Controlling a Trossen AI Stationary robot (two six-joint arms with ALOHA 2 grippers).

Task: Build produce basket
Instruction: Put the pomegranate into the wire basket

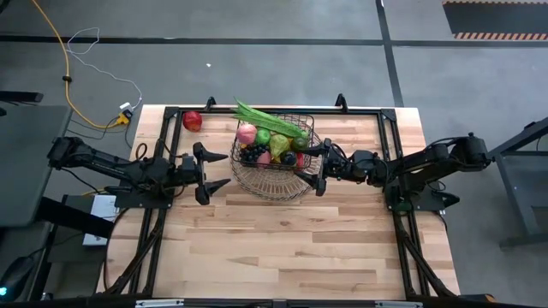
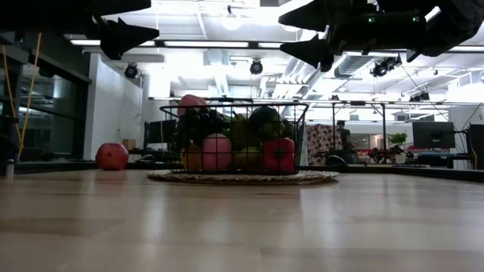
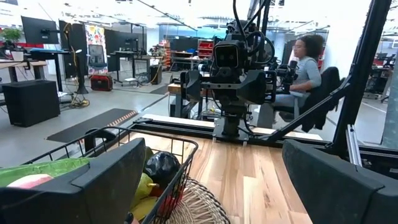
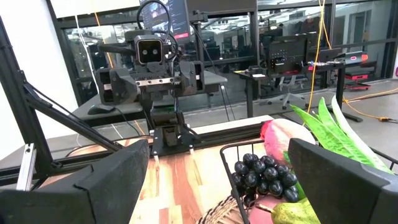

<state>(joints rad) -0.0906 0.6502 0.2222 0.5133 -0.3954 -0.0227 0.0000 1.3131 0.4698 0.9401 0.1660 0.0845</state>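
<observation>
Table (image 1: 282,248) carried the basket (image 1: 276,158), heaped with produce (image 1: 272,141), on a round wire dish (image 1: 272,186). You had the left gripper (image 1: 214,171) and right gripper (image 1: 318,167) flanking it, both spread wide, holding nothing. One red fruit (image 1: 193,121) sat well apart, near the table's far left corner. Risk, in my judgement: your right gripper, well above the rim, could snag the mesh and tip it. No legible writing.

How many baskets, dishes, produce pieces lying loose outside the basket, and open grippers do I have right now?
Rectangular wire basket, filled with produce: 1
Round shallow dish under it: 1
Loose red fruit on the table: 1
Open grippers: 2, the left gripper and the right gripper
Total: 5
</observation>
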